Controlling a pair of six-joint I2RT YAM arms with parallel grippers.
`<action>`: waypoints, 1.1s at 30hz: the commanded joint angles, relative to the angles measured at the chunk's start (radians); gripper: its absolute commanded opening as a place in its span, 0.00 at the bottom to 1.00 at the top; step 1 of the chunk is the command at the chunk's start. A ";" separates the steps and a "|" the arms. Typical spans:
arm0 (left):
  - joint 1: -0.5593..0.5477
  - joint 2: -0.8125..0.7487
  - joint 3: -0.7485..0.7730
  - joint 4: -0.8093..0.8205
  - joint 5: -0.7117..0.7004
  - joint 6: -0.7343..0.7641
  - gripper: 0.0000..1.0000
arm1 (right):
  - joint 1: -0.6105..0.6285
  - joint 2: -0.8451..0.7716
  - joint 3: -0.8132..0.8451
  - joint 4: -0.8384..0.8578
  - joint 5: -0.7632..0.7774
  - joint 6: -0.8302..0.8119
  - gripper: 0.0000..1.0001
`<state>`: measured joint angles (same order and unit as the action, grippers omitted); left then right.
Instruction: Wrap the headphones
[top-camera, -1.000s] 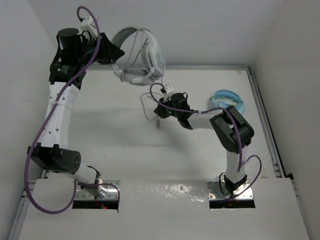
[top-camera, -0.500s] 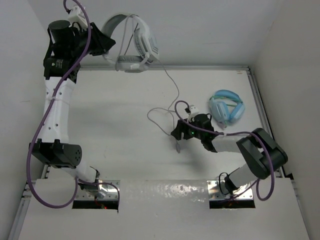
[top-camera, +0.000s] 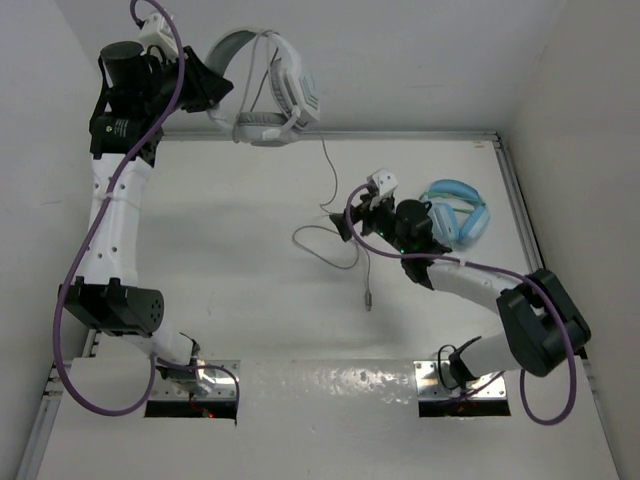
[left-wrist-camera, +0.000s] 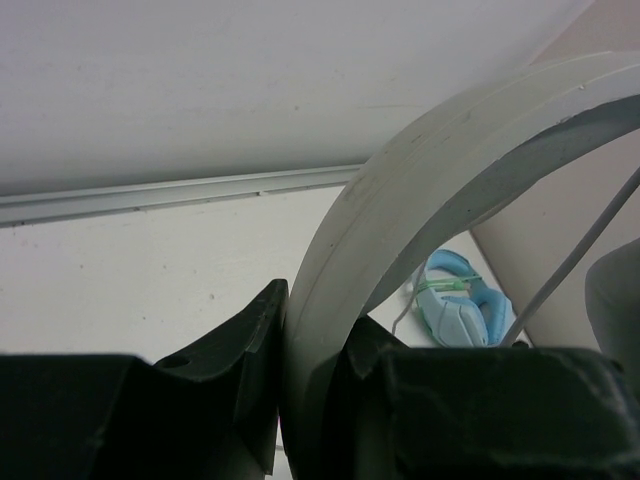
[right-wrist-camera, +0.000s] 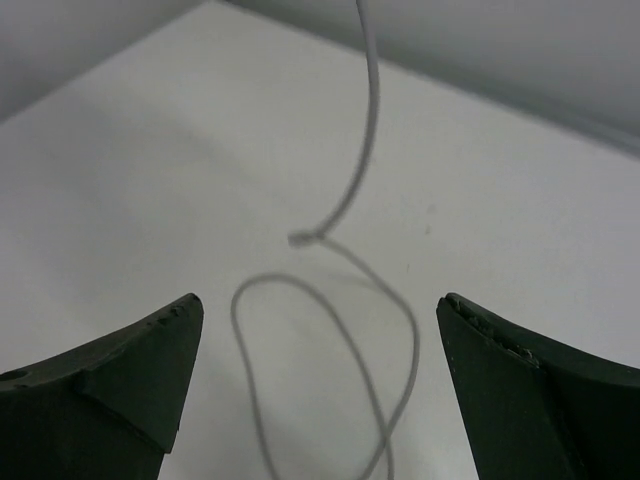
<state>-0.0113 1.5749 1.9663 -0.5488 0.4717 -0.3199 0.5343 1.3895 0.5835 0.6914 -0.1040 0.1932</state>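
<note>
While L tool (top-camera: 215, 92) clamps the headphones (top-camera: 270, 105) (held aloft), R tool (right-wrist-camera: 318, 305) gapes wide over their cable (right-wrist-camera: 372, 130).

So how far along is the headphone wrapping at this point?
Done: the left gripper is clamped on the headband, holding the headphones up. In hand: the right gripper hovers open over the cable, gripping nothing. Left: all the wrapping. The cable hangs loose to the table and loops there, its plug lying free.

headphones (top-camera: 262, 95) far left | cable (right-wrist-camera: 375, 95) loops mid-table | light blue headphones (top-camera: 465, 215) right of it
</note>
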 joint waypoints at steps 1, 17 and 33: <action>0.004 -0.052 0.013 0.092 0.013 -0.048 0.00 | 0.004 0.135 0.180 0.123 0.015 -0.026 0.97; 0.011 -0.026 -0.035 0.070 0.088 -0.226 0.00 | 0.087 0.614 0.536 0.112 0.003 0.335 0.00; 0.063 -0.027 -0.404 0.285 -0.077 -0.032 0.00 | 0.516 0.623 0.900 -0.567 -0.106 -0.130 0.00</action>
<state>0.0505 1.5833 1.6024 -0.4122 0.4397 -0.4068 1.0443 2.0781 1.4429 0.2768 -0.1295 0.1684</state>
